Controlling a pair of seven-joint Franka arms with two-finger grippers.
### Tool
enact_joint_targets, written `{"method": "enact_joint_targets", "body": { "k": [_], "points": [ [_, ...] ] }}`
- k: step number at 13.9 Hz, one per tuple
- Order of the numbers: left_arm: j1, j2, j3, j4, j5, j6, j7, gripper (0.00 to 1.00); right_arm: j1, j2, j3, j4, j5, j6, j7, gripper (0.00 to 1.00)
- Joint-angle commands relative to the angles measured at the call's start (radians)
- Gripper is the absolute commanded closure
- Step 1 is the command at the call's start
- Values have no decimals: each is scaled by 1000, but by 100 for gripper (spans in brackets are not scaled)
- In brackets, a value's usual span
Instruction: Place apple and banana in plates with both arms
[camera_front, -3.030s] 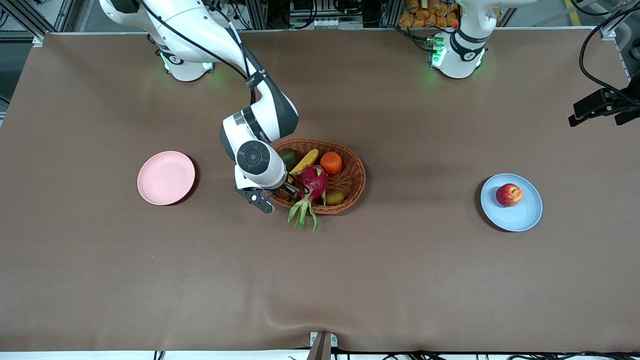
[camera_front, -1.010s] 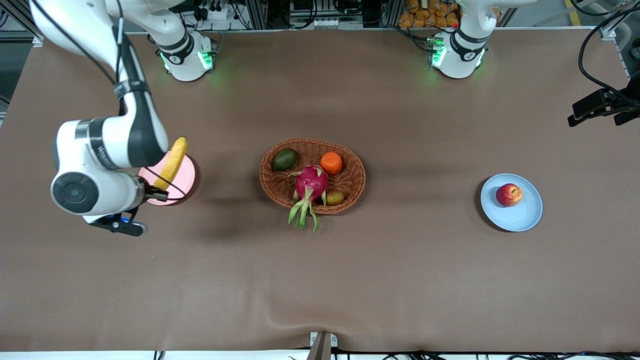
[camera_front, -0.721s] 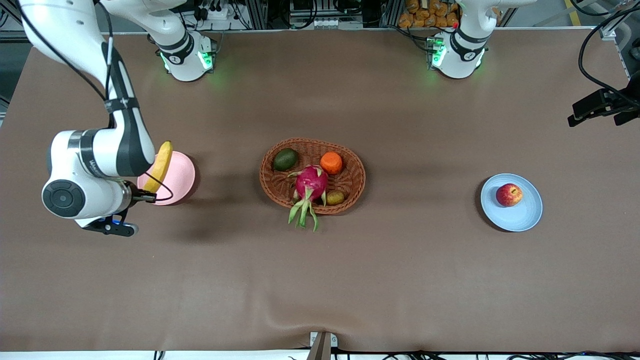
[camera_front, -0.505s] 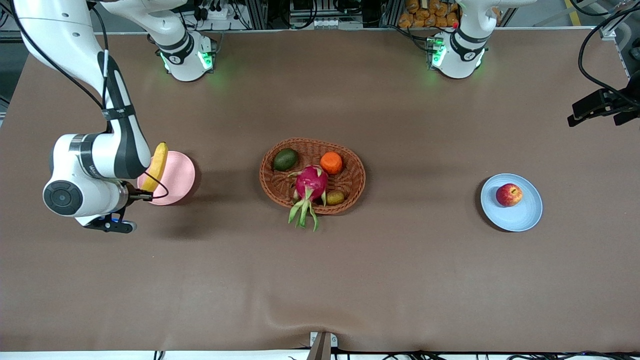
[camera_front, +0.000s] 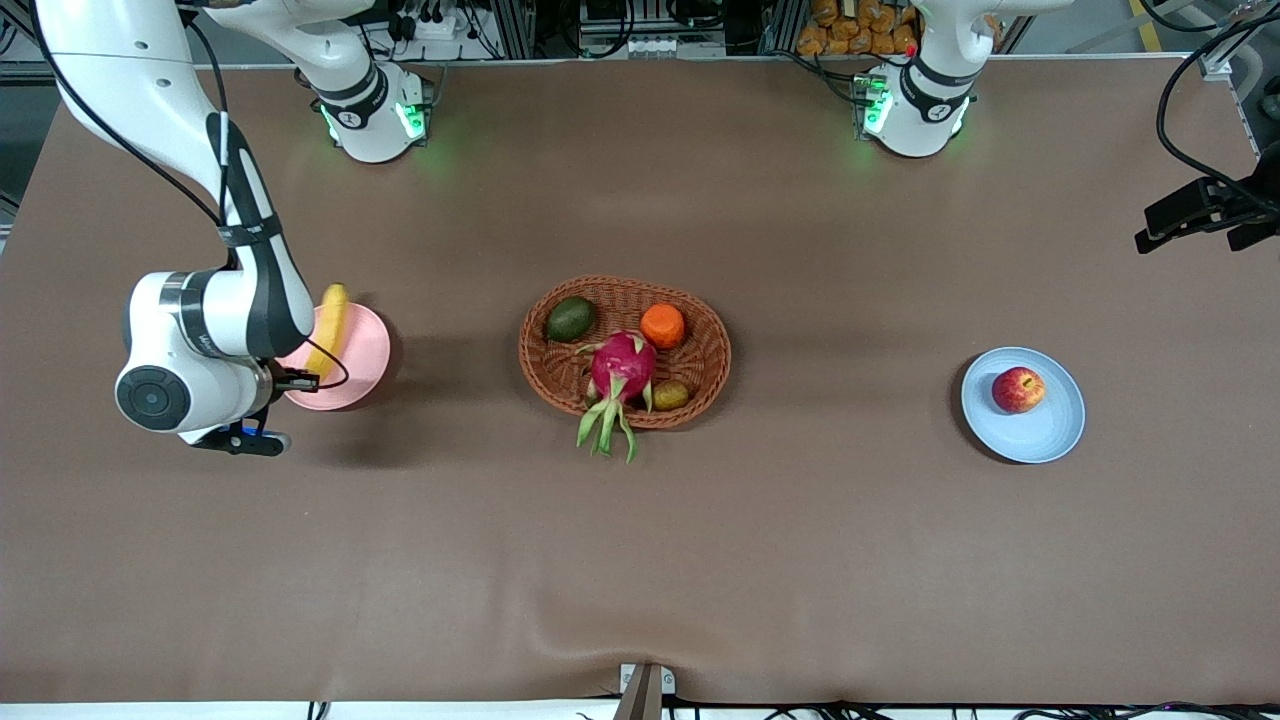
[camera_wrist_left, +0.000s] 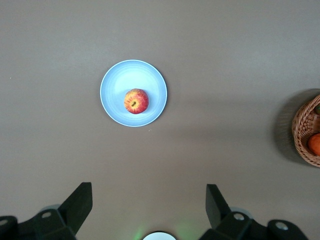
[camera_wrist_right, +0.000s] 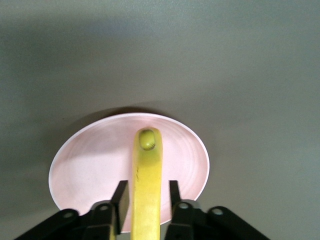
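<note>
Right gripper (camera_wrist_right: 146, 202), low over the pink plate (camera_front: 360, 345) toward the right arm's end of the table, its fingers (camera_wrist_right: 119, 196) on either side of the banana (camera_wrist_right: 146, 175) with a narrow gap showing on each flank; they are opening to let it go. The banana is tilted over the plate, its stem end over the rim nearest the wrist. Left gripper (camera_wrist_left: 149, 207), jaws wide and empty, waits high over the table, looking down on the blue plate (camera_wrist_left: 112, 80) that carries the apple (camera_wrist_left: 136, 101). Likely hazard: if the fingers lift away while one pad clings to the peel, the banana may be dragged off the rim. Compared with one second before, the banana is still tilted over the plate, and the jaws have begun to part. The wicker basket (camera_front: 700, 365) and its fruit stand unchanged.
</note>
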Motion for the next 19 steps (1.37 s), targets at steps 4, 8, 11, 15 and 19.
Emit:
{"method": "enact_joint_targets", "body": {
  "k": [4,8,11,15,19],
  "points": [
    [-2,4,0,10,12,-8,18,0,-2,-57,21,107,23,-141,-3,0],
    [-2,4,0,11,12,-8,17,0,-2,-121,21,354,101,-401,-6,0],
    [-2,4,0,11,12,-8,17,0,4,-248,22,391,103,-417,-10,0],
    [-5,4,0,14,15,-8,18,0,36,-411,24,385,102,-412,-13,0],
    [-3,4,2,13,13,-8,21,0,33,-521,18,313,94,-418,-69,0]
  ]
}}
